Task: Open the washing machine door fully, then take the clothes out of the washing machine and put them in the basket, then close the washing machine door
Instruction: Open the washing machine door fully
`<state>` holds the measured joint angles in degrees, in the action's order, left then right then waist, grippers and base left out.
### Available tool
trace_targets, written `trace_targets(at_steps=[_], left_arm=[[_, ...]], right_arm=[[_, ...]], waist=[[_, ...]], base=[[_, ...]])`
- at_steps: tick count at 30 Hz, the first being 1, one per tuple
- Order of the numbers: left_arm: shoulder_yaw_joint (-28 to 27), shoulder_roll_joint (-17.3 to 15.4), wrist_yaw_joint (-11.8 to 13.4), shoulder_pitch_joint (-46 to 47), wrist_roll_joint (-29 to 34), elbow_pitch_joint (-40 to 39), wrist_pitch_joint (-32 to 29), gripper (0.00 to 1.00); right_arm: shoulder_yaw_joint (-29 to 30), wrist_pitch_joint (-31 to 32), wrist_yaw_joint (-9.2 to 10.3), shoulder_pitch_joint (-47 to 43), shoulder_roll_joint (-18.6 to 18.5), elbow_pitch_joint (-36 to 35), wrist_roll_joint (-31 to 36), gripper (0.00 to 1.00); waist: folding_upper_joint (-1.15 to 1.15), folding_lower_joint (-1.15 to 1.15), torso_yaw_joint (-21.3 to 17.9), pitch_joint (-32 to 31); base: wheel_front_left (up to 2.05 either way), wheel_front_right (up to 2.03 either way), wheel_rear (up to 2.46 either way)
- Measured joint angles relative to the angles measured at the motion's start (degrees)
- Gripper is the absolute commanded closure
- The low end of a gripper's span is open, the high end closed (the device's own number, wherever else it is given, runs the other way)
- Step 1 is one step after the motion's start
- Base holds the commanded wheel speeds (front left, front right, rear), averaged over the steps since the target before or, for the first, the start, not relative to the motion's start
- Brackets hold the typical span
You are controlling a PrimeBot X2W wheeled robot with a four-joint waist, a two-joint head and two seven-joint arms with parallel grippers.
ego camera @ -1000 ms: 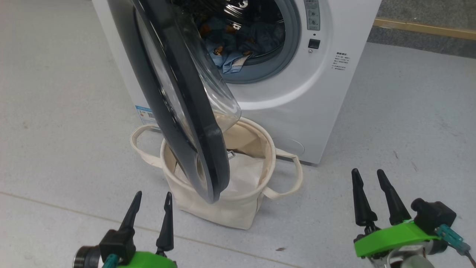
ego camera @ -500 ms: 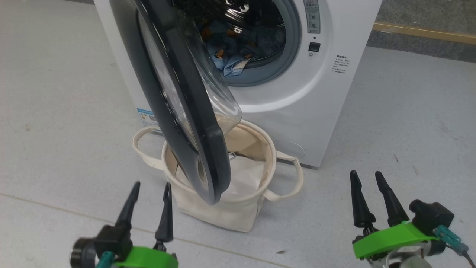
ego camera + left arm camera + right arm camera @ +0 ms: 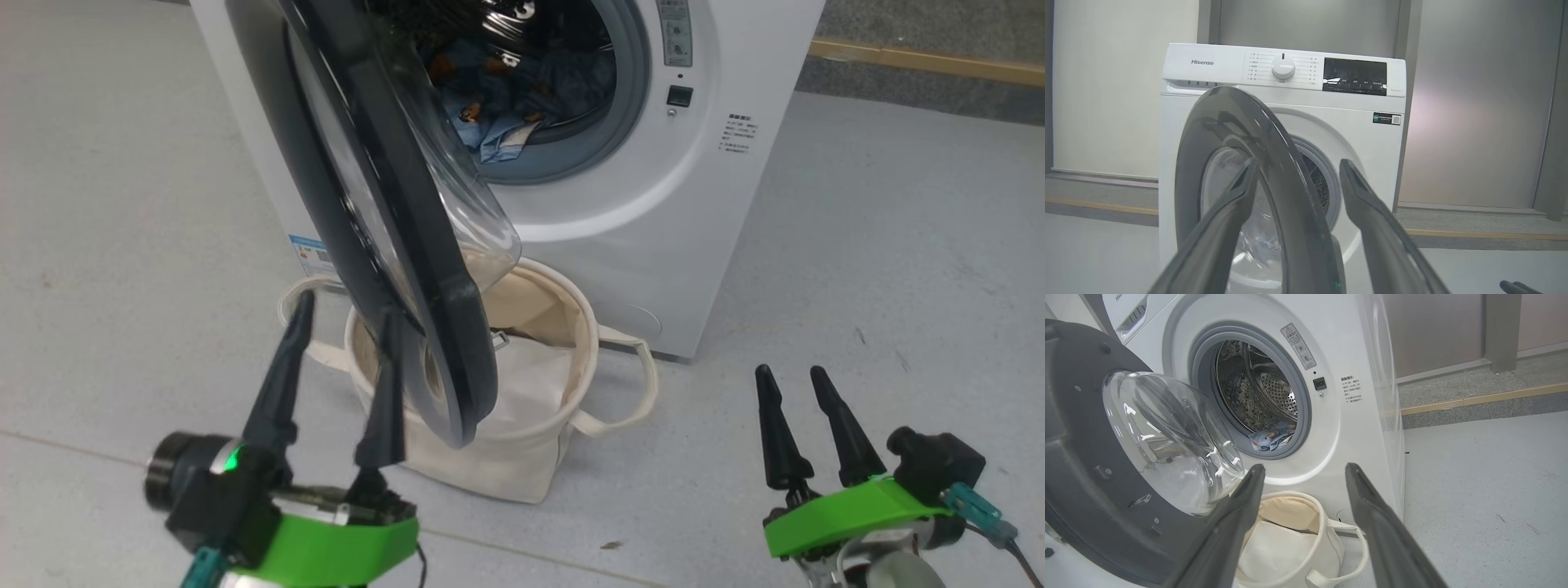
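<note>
Nearest the robot, the left gripper (image 3: 348, 306) is raised with its two fingers spread wide and holding nothing. In the left wrist view, the black rim of the washing machine door (image 3: 1290, 196) runs up between them, though I cannot tell whether either finger touches it. The right gripper (image 3: 790, 371) sits low on the right over bare floor (image 3: 898, 245), its fingers also apart and empty. Just beyond them the basket (image 3: 457, 474) stands on the floor against the front of the washing machine (image 3: 694, 229), with a plain white sheet (image 3: 531, 384) lying inside. The door stands only partly open, nearly edge-on to the head camera, and its clear glass bowl (image 3: 482, 220) hangs above the basket's mouth. The door looks rigid and fairly heavy and will swing on its hinge, so the free edge of the glossy rim is the place to push or hook. That surface may be slippery, and the glass is best left alone. Furthest back, the clothes (image 3: 498, 135) lie heaped at the lip of the drum, one fold draped over the grey gasket (image 3: 629, 122). They should be light and limp, so pinching that bunched fold seems best.
</note>
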<state>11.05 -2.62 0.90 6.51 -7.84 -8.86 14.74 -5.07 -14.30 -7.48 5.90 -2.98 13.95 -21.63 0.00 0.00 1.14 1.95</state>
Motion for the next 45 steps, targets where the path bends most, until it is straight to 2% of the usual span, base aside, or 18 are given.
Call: trace_targets(at_steps=[2, 3, 4, 7, 10, 15, 18, 27, 32, 45], left_arm=[[1.8, 0.0, -0.4, 1.1, 0.2, -0.5, 0.0, 0.0], [2.9, 0.0, -0.5, 1.8, 0.2, -0.5, 0.0, 0.08], [4.0, 0.0, -0.6, 2.5, 0.1, -0.5, 0.0, 1.0], [8.2, 0.0, -2.6, 4.7, -0.3, 1.4, 0.0, 1.0], [11.6, 0.0, -2.6, 7.5, -0.4, 3.1, 0.0, 1.0], [16.1, 0.0, -0.2, 12.6, -0.9, 4.8, 0.0, 1.0], [18.2, 0.0, 1.3, 14.2, -1.6, 8.7, 0.0, 1.0], [20.3, 0.1, 6.8, 16.5, -1.6, 19.0, 0.1, 1.0], [20.2, 0.0, 9.5, 17.2, -1.7, 20.4, 0.1, 1.0], [20.3, 0.0, 12.1, 16.8, -2.2, 22.9, 0.1, 1.0]], right_arm=[[-0.1, 0.0, 0.0, 0.4, 0.0, 0.0, -0.3, 0.0], [-0.2, 0.0, 0.0, 0.5, 0.0, 0.0, -0.4, 0.0], [-0.4, 0.0, 0.0, 0.7, 0.0, 0.0, -0.6, 0.0], [-1.3, 0.0, 0.0, 1.2, 0.0, 0.0, -1.1, 0.0], [-1.3, 0.0, 0.0, 1.9, 0.0, 0.0, -1.9, 0.0], [-1.1, 0.0, 0.0, 4.3, 0.0, -0.6, -3.2, 0.0], [-1.0, 0.0, 0.0, 4.8, 0.0, -0.6, -3.7, 0.0], [-0.9, 0.0, 0.0, 5.8, 0.0, -1.0, -4.7, 0.0], [-0.7, 0.0, 0.0, 5.8, 0.0, -1.0, -4.7, 0.0], [-1.0, 0.0, 0.0, 5.9, 0.0, -1.0, -4.6, 0.0]], waist=[[0.0, 0.0, -0.3, 0.3], [0.0, 0.0, -0.5, 0.6], [0.0, 0.0, -0.8, 0.8], [0.0, 0.0, -1.5, 1.8], [0.0, 0.0, -2.2, 3.4], [0.0, 0.0, -3.9, 6.3], [0.0, 0.0, -5.1, 7.7], [0.0, 0.0, -7.7, 10.3], [0.0, 0.0, -7.3, 10.5], [0.0, 0.0, -3.5, 10.2]], base=[[0.0, 0.0, 0.0], [0.0, 0.0, 0.0], [0.0, 0.0, 0.0], [0.0, 0.0, 0.0], [0.0, 0.0, 0.0], [0.0, 0.0, 0.0], [0.0, 0.0, 0.0], [0.0, 0.0, 0.0], [0.0, 0.0, 0.0], [0.0, 0.0, 0.0]])
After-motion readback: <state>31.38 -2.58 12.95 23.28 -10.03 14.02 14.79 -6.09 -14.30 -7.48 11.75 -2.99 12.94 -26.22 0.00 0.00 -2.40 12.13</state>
